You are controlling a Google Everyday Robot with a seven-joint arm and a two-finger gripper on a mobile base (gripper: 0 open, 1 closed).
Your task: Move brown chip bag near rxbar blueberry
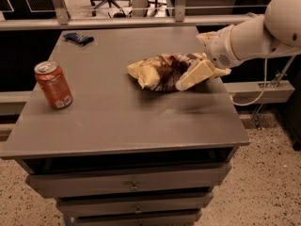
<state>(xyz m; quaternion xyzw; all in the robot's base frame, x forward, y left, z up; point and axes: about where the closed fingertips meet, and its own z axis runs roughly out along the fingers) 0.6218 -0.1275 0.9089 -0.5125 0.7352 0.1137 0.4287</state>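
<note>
The gripper point(196, 74) sits mid-frame at the right end of the chip bag point(157, 72); I cannot tell if it grips, and it probably needs a firm hold before heading for the blue bar point(78, 38) at upper left.

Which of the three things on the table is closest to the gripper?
The chip bag: the gripper is at one end of it; the soda can and blue bar are far off.

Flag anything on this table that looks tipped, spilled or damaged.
Nothing stands out. The chip bag lies crumpled right of centre with the gripper at its right end; the soda can stands upright on the left; the blue bar lies flat at the far left corner.
</note>
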